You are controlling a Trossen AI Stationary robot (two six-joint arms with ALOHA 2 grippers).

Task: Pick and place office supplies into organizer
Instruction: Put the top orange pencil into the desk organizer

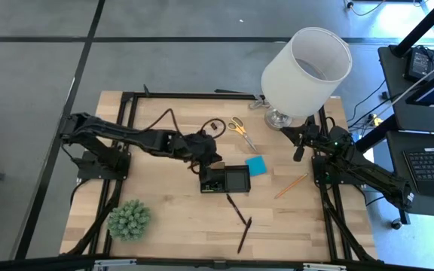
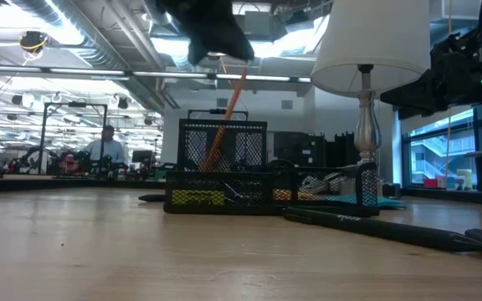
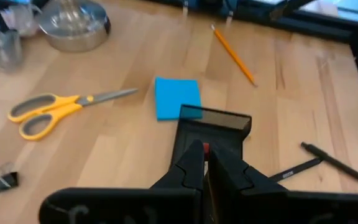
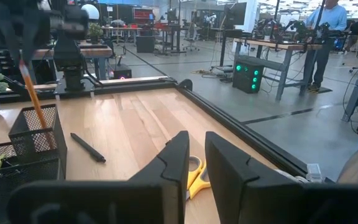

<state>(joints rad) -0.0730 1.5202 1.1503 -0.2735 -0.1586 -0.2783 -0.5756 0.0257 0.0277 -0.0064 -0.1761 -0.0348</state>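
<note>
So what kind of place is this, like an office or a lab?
Most likely a robotics lab in an open industrial hall: rows of workbenches with equipment, exposed ceiling ducts, and a person standing at a bench beyond the wooden table.

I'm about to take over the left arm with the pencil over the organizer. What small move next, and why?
Probably lower a little, then open. The left gripper holds an orange pencil slanted over the organizer, its lower end already inside the tall mesh cup. Releasing lower should keep it from tipping out. The right gripper waits near the lamp.
</note>
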